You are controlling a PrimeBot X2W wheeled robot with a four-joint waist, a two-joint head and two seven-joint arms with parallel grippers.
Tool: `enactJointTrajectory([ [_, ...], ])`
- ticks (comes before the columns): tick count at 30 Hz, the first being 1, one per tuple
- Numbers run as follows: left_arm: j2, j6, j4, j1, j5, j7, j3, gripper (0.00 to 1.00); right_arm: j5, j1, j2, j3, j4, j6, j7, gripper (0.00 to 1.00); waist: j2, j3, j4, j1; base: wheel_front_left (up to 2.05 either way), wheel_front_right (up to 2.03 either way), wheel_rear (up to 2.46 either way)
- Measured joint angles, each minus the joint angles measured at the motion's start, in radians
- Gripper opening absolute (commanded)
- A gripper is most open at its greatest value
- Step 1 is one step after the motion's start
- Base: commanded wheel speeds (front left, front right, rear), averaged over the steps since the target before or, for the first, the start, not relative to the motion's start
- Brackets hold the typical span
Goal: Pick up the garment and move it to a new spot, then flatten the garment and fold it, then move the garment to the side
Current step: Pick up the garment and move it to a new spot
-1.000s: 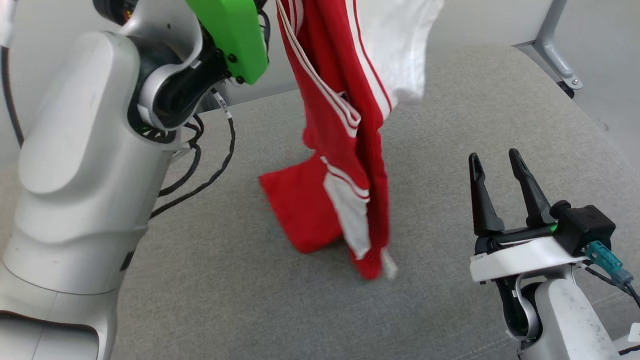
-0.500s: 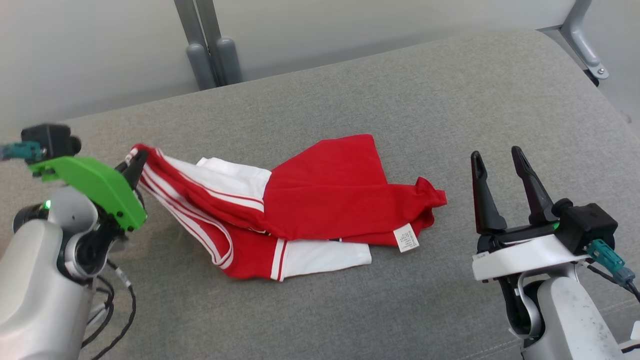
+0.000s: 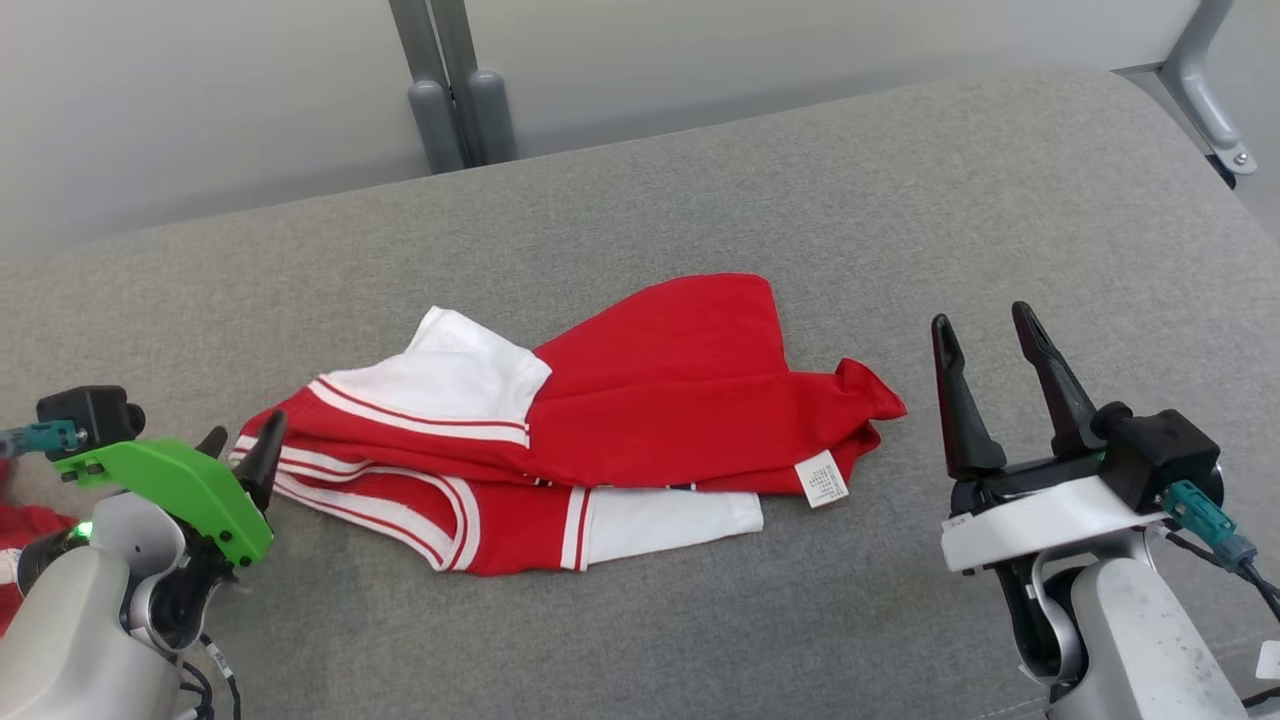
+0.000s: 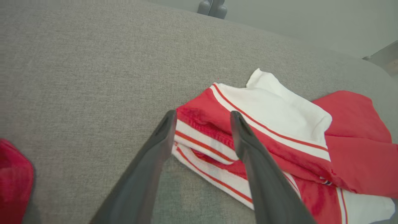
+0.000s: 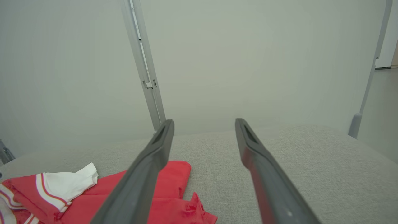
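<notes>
The red and white garment [image 3: 650, 400] lies crumpled on the grey cushion [image 3: 900, 180], its striped hem pointing left and a small white label on its right side. My left gripper [image 3: 240, 445] sits low at the garment's left end. In the left wrist view its fingers stand apart, and the left gripper [image 4: 202, 115] is open with the corner of the garment [image 4: 279, 115] lying loose between the tips. My right gripper [image 3: 982, 320] stands open and empty to the right of the garment, a short gap away. The right gripper [image 5: 203, 122] shows the garment [image 5: 178, 186] at its lower left.
Another piece of red cloth [image 3: 20, 530] lies at the left edge beside my left arm, also as red cloth [image 4: 12, 174]. Two grey metal posts [image 3: 455, 90] rise behind the cushion and a frame leg [image 3: 1205, 90] stands at the back right.
A second ago the garment hung from my raised left gripper. It was lowered onto the cushion, then the left gripper opened and let go of the hem. The right arm stayed put.
</notes>
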Motion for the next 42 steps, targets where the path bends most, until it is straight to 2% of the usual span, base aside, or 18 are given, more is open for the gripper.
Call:
enactJointTrajectory([
  [2, 0.009, -0.003, -0.013, 0.000, 0.016, -0.005, -0.017, 1.00, 0.000, 0.005, -0.003, 0.002, 0.001, 0.000, 0.000, 1.00, 0.0000, -0.005, 0.010, 0.0000, 0.00, 0.00, 0.00],
  [6, 0.063, -0.007, -0.076, 0.000, 0.063, -0.051, -0.035, 1.00, 0.000, 0.016, -0.014, 0.001, 0.001, 0.000, 0.000, 1.00, 0.0000, -0.016, 0.034, 0.0000, 0.00, 0.00, 0.00],
  [8, 0.082, 0.009, -0.130, 0.002, 0.091, -0.098, -0.029, 1.00, -0.001, 0.020, -0.016, -0.003, 0.000, 0.000, 0.000, 1.00, 0.0000, -0.023, 0.046, 0.0000, 0.00, 0.00, 0.00],
  [12, 0.081, 0.064, -0.265, 0.069, 0.116, -0.205, -0.004, 1.00, -0.004, 0.042, -0.018, -0.008, -0.002, 0.000, 0.000, 1.00, 0.0000, -0.036, 0.068, 0.0000, 0.00, 0.00, 0.00],
  [18, 0.048, 0.180, -0.439, 0.233, 0.158, -0.382, 0.041, 1.00, -0.004, 0.071, -0.014, -0.010, -0.001, 0.000, 0.000, 1.00, 0.0000, -0.054, 0.088, 0.0000, 0.00, 0.00, 0.00],
  [21, 0.019, 0.236, -0.513, 0.324, 0.193, -0.428, 0.056, 1.00, -0.004, 0.089, -0.011, -0.011, -0.002, 0.000, 0.000, 1.00, 0.0000, -0.059, 0.090, 0.0000, 0.00, 0.00, 0.00],
  [25, -0.033, 0.278, -0.586, 0.417, 0.237, -0.446, 0.087, 1.00, -0.002, 0.103, -0.009, -0.016, -0.002, 0.000, 0.000, 1.00, 0.0000, -0.060, 0.087, 0.0000, 0.00, 0.00, 0.00],
  [28, -0.085, 0.281, -0.636, 0.476, 0.302, -0.449, 0.118, 1.00, 0.003, 0.116, -0.005, -0.027, -0.004, 0.000, 0.000, 1.00, 0.0000, -0.058, 0.087, 0.0000, 0.00, 0.00, 0.00],
  [33, -0.145, 0.253, -0.654, 0.523, 0.414, -0.450, 0.143, 1.00, 0.005, 0.122, 0.002, -0.039, -0.007, 0.000, 0.000, 1.00, 0.0000, -0.052, 0.093, 0.0000, 0.00, 0.00, 0.00],
  [42, -0.222, 0.185, -0.623, 0.540, 0.491, -0.451, 0.192, 1.00, 0.004, 0.134, -0.006, -0.035, 0.001, 0.000, 0.000, 1.00, 0.0000, -0.055, 0.097, 0.0000, 0.00, 0.00, 0.00],
])
